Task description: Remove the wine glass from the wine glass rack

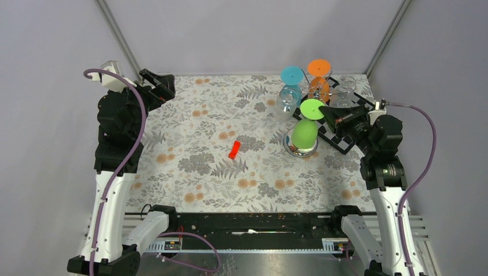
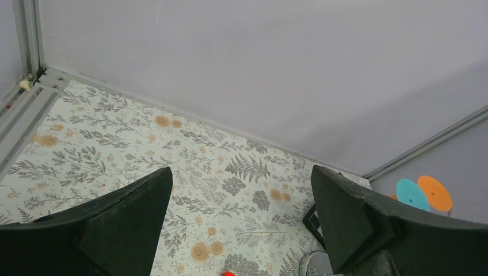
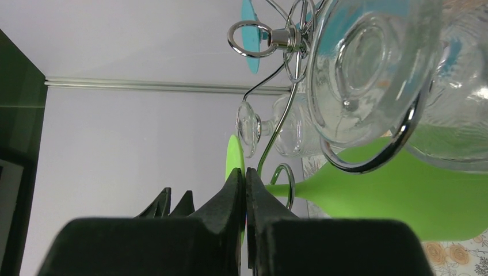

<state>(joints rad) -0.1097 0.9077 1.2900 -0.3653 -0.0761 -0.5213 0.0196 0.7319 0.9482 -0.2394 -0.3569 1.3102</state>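
The green wine glass (image 1: 304, 133) hangs on the wine glass rack (image 1: 318, 87) at the rear right of the table, foot disc uppermost and bowl down over the rack's shiny round base. In the right wrist view its stem (image 3: 288, 190) passes through a wire loop of the rack (image 3: 282, 37), so the glass (image 3: 391, 195) is not yet off. The right gripper (image 1: 323, 111) reaches in from the right and meets the rim of the green foot disc. Seen from its own camera, the right gripper (image 3: 246, 184) is clenched, its fingers pressed together with a thin green sliver of the foot between them, so it pinches the edge of that disc.

Around it on the rack hang a blue-footed glass (image 1: 292, 75), an orange-footed glass (image 1: 319, 68) and two clear glasses (image 1: 286, 100). A black-and-white chequered board (image 1: 345, 145) lies under the rack's right side.

A small red object (image 1: 233, 149) lies near the middle of the floral table cover (image 1: 190, 144), well apart from the rack.

The left gripper (image 1: 158, 83) is at the far left rear corner, well apart from everything, and its wrist view shows the left gripper (image 2: 241, 172) spread wide with nothing between its fingers
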